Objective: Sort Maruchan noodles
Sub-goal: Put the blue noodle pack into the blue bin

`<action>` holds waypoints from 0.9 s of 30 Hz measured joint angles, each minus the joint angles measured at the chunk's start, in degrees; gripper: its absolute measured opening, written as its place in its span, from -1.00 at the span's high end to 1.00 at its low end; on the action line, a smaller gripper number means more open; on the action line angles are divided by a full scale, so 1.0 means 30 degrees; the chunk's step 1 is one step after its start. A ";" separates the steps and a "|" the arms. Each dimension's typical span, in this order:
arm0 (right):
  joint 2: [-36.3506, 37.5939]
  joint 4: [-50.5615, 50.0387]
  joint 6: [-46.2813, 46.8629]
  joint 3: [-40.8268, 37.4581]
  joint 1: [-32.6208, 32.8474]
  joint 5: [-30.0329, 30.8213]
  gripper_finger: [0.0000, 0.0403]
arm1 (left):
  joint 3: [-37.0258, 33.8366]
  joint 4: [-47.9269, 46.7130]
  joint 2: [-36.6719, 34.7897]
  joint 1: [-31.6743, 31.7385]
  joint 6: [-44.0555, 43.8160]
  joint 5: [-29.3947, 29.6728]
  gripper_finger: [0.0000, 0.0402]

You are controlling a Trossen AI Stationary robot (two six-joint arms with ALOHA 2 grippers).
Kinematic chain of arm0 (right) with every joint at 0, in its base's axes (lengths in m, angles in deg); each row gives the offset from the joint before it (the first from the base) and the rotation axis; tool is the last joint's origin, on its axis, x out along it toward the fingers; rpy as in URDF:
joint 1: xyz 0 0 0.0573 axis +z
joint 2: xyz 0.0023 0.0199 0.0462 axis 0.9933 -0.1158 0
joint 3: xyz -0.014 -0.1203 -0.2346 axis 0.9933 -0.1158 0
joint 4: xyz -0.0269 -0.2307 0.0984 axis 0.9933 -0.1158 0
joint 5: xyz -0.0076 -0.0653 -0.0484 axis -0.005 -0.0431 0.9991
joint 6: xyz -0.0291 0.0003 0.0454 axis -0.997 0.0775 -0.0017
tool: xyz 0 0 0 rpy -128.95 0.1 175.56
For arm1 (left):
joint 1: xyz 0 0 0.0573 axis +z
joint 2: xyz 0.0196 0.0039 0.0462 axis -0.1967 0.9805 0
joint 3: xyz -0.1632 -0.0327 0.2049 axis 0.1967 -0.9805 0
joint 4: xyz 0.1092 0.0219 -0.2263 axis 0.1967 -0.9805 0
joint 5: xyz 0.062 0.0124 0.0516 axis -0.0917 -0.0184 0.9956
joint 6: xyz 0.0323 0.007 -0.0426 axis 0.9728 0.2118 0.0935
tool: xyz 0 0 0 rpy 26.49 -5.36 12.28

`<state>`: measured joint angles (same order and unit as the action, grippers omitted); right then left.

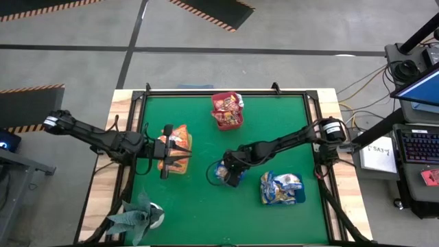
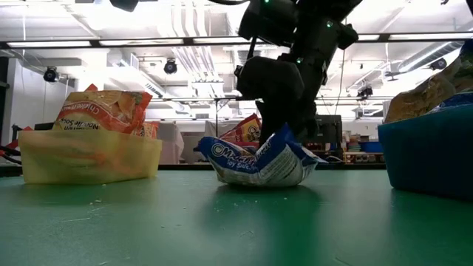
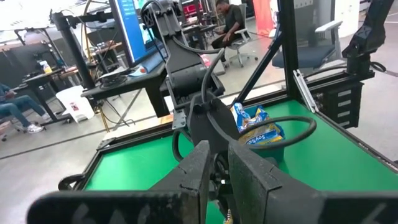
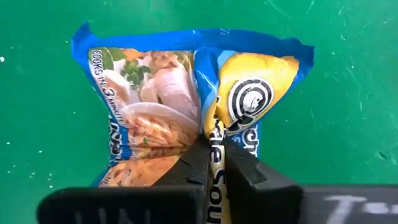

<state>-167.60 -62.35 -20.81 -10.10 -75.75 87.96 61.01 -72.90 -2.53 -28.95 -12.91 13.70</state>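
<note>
A blue-and-yellow noodle packet [image 1: 223, 171] lies on the green mat near the table's middle, with my right gripper [image 1: 232, 173] shut on it from above. In the low view the packet [image 2: 255, 162] bows, its ends curling up. My left gripper [image 1: 168, 149] hangs shut over the yellow tray [image 1: 180, 168], which holds orange packets [image 1: 180, 137]. In the left wrist view its fingers [image 3: 205, 171] hold nothing. A red tray [image 1: 226, 123] at the far middle holds red packets. A blue tray [image 1: 300, 197] on the near right holds blue-and-yellow packets [image 1: 278, 184]. My right gripper [image 4: 213, 155] pinches a raised crease across the middle of the packet's printed face [image 4: 208, 127] between its two fingers. The fingers come from above, pointing down. The wrapper puckers toward them, and the packet's underside [image 2: 259, 182] sits on the mat.
The yellow tray [image 2: 89, 159] stands at the left and the blue tray [image 2: 429, 151] at the right of the low view. A grey-green spiky thing [image 1: 137, 218] sits at the table's near left corner. Bare mat [image 1: 206, 213] lies between the trays. People sit in the room beyond.
</note>
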 joint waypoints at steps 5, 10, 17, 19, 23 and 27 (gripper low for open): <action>0.0469 -0.0202 -0.0018 -0.0014 0.0000 -0.0046 0.95 | 0.0000 0.0024 0.0000 0.0000 -0.0007 0.0000 0.79; 0.1219 -0.0242 -0.0146 0.0087 0.0000 -0.0222 0.95 | 0.0000 0.0046 0.0000 0.0000 -0.0015 0.0000 0.79; 0.3063 -0.0328 -0.0160 0.0087 0.0005 -0.0723 0.95 | 0.0000 0.0104 0.0000 0.0000 -0.0010 -0.0007 0.79; 0.3695 -0.0324 -0.0297 0.0087 0.0007 -0.0747 0.95 | 0.0000 0.0104 0.0000 0.0000 -0.0015 -0.0007 0.79; 0.5133 -0.0631 -0.1200 0.0087 0.0123 -0.1804 0.96 | 0.0000 0.0097 0.0000 0.0000 -0.0015 -0.0010 0.79; 0.6760 -0.1611 -0.1977 0.0087 0.0609 -0.5198 0.96 | 0.0000 0.0089 0.0000 0.0000 -0.0015 -0.0015 0.79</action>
<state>-147.32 -67.19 -26.74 -9.84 -73.93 72.37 61.01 -72.63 -2.53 -28.95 -12.95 13.66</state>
